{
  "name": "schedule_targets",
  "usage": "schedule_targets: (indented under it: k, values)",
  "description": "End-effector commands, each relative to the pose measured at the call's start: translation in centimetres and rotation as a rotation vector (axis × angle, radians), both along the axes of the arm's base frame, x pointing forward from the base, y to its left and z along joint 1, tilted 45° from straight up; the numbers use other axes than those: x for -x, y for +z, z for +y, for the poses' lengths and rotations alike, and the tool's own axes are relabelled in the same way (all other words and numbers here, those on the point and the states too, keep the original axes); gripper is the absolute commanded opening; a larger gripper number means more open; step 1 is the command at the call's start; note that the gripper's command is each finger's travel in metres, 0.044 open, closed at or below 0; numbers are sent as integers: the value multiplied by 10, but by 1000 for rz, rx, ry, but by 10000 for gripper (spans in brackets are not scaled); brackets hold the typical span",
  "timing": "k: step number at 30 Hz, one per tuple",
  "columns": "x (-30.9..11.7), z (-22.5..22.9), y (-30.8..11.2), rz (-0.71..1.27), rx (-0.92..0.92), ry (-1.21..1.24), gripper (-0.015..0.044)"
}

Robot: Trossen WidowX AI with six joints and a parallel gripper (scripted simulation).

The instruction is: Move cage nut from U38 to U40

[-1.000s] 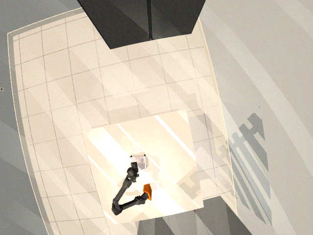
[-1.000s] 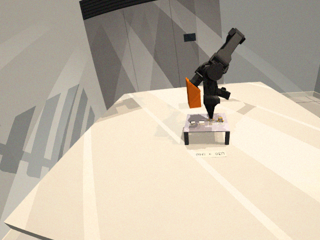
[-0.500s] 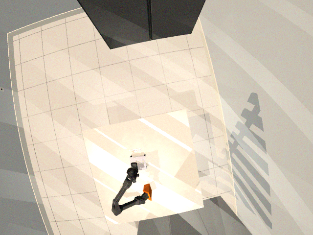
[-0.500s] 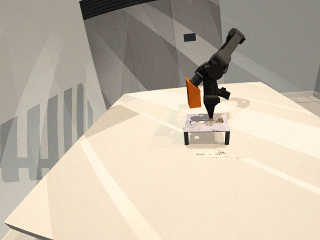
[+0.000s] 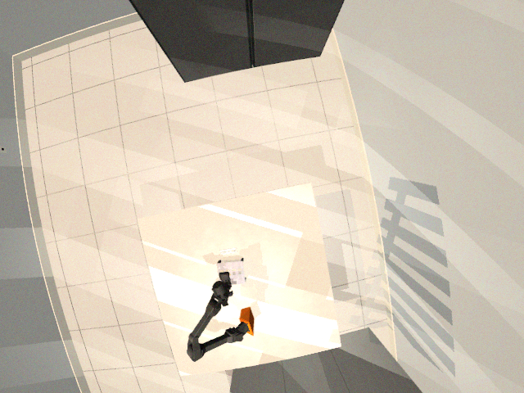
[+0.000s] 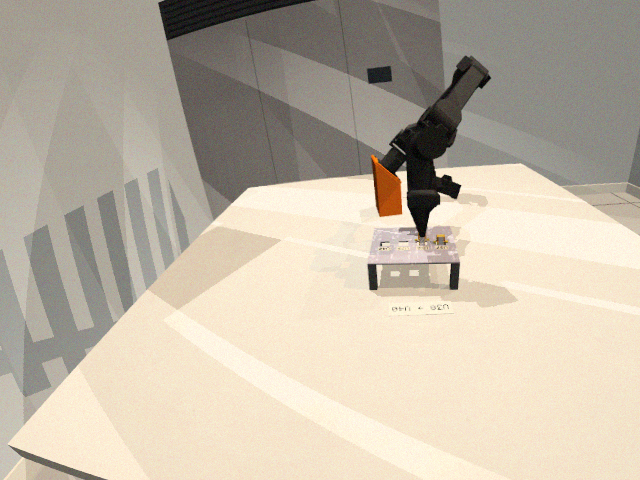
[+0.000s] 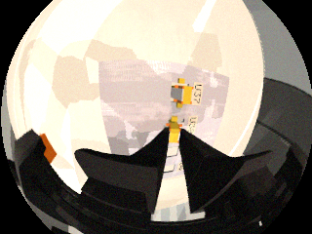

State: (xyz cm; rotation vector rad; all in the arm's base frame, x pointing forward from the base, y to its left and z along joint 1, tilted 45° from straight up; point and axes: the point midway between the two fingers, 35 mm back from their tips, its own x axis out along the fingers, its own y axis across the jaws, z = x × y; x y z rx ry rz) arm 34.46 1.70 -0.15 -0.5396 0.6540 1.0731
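Cage nut point(image 6: 422, 240) point(image 7: 174, 132) at U38 (yellow-looking) sits pinched between the end effector's point(image 6: 422, 235) point(image 7: 174, 130) fingertips.

Bright, grainy, shadow-striped, with glaring pale patches.

Grey walls point(image 5: 478, 84) point(image 6: 542, 93) crossed by slanting bands of light, slatted shadows, pale tiled floor point(image 5: 101, 160) point(image 6: 610, 198), dark cabinet point(image 5: 211, 38) nearby, broad cream table point(image 5: 237, 223) point(image 6: 258, 403) point(image 7: 146, 29) brightly streaked.

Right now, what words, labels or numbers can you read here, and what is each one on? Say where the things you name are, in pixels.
"U38 → U40": paper card point(image 5: 228, 250) point(image 6: 421, 308), upside down in the exterior view.
"U37": label point(image 6: 442, 247) point(image 7: 198, 94) on the rail plate point(image 5: 226, 265) point(image 6: 413, 258) point(image 7: 132, 93).
"U3", last character unclear: next label point(image 6: 422, 248) point(image 7: 192, 125).
The plate's other labels: too small or blurred.
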Motion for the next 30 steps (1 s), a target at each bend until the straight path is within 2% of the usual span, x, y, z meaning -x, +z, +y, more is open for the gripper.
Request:
schedule_targets:
  k: [1,30]
  values:
    - [1,0,-1,-2,6,-8,30]
    - [3,0,-1,-29,15,-37,30]
